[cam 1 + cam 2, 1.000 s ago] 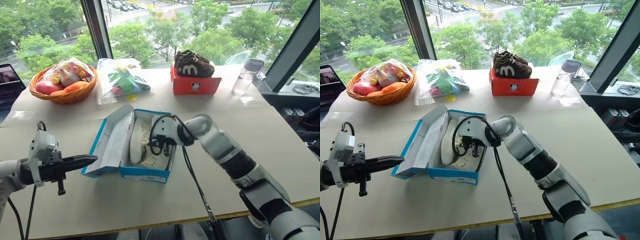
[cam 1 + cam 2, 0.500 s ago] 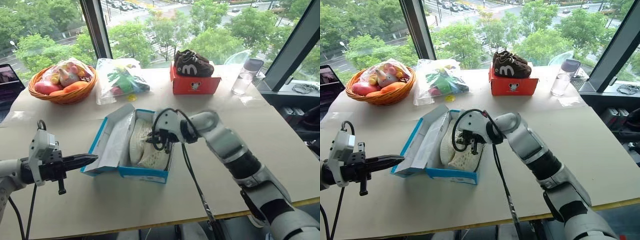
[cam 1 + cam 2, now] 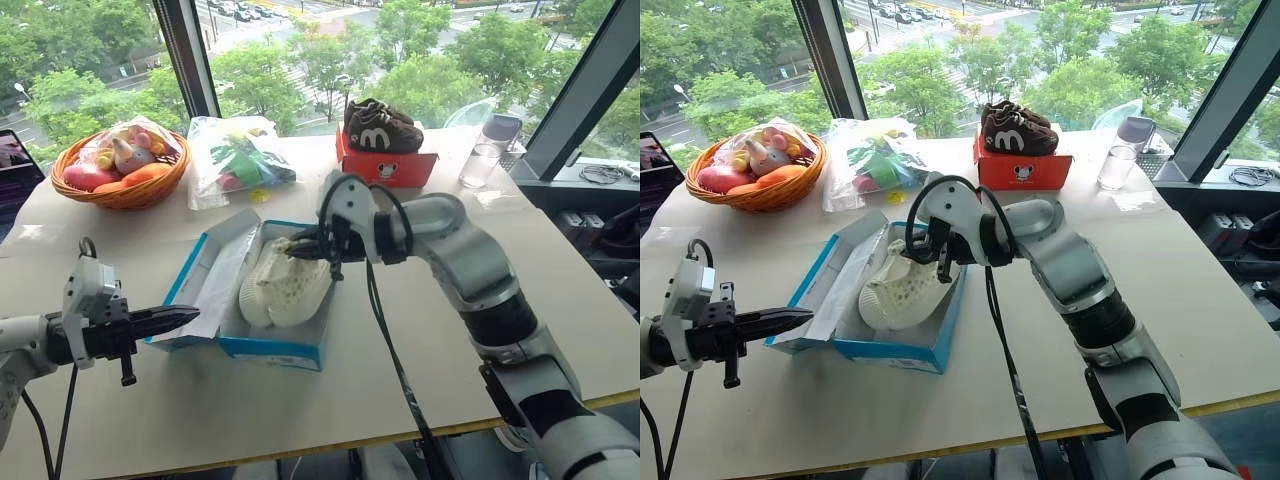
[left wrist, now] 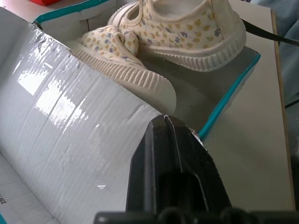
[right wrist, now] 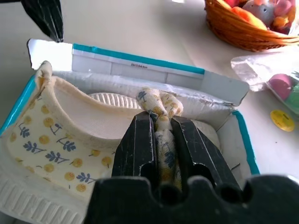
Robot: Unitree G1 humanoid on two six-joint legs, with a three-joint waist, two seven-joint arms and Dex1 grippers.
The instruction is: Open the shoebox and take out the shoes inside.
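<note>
The blue shoebox (image 3: 272, 349) stands open at the middle of the table, its white-lined lid (image 3: 216, 279) folded out to the left. My right gripper (image 3: 318, 243) is shut on the fabric bow of one cream-white shoe (image 3: 292, 286), which hangs tilted, its heel lower than the bow. The right wrist view shows the fingers (image 5: 140, 144) pinching that patterned bow. The other shoe (image 4: 125, 70) lies on its side inside the box, ribbed sole outward. My left gripper (image 3: 186, 316) is shut, its tips at the lid's outer edge.
A red-orange box (image 3: 386, 167) with dark brown shoes (image 3: 379, 128) stands at the back. A fruit basket (image 3: 119, 186) and a plastic bag of toys (image 3: 240, 158) are at the back left, a glass (image 3: 478, 164) at the back right. A cable hangs from my right arm.
My right gripper has risen with the shoe in it, lifting the shoe by its bow. The left arm has stayed still.
</note>
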